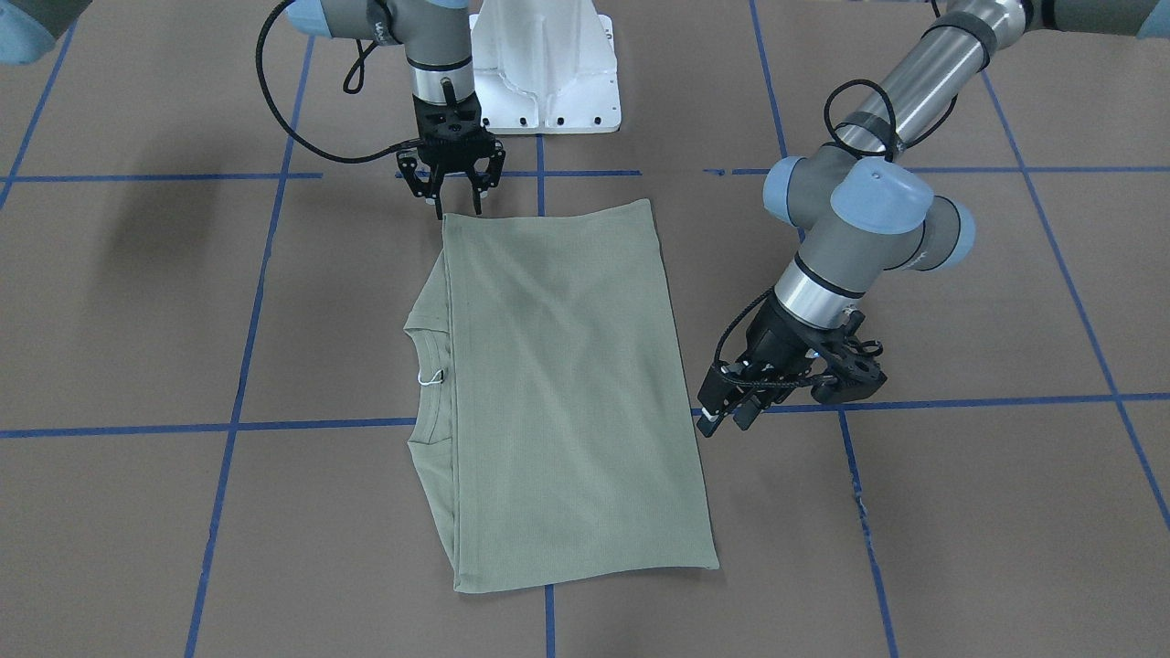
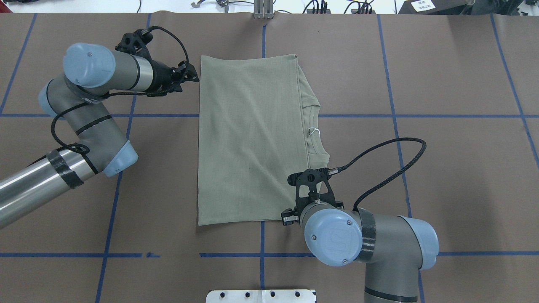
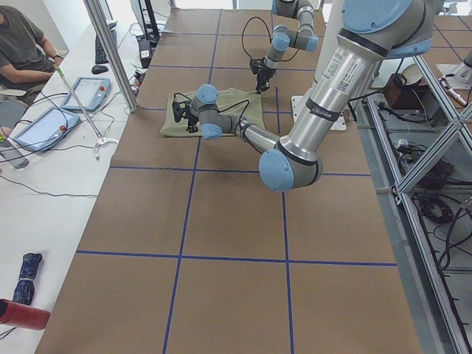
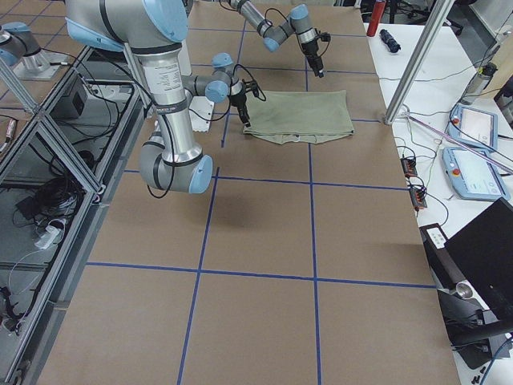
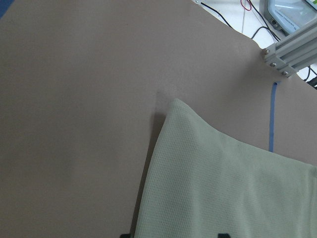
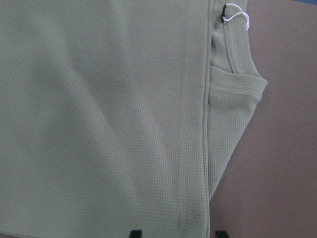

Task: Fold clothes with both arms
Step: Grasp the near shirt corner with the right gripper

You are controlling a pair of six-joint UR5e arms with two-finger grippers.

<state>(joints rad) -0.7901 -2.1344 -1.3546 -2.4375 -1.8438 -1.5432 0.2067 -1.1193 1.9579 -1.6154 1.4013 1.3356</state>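
Right tool (image 1: 459,208) points straight down with its jaws spread, holding nothing, its tips just over one corner of the pale sage-green knit shirt (image 1: 567,393). Left tool (image 1: 728,417), also spread and empty, hovers tilted just beside the shirt's opposite long edge. Between the two tools the shirt lies flat on the brown tabletop (image 1: 960,512), folded into a smooth oblong. On the right tool's side a lower layer sticks out, showing the ribbed round collar (image 1: 435,352) and a small white loop (image 1: 431,376).

A robotics lab: aluminium framing (image 5: 290,47), teach pendants (image 4: 479,126), loose cables (image 4: 58,195) around a tape-gridded brown table (image 4: 264,321).
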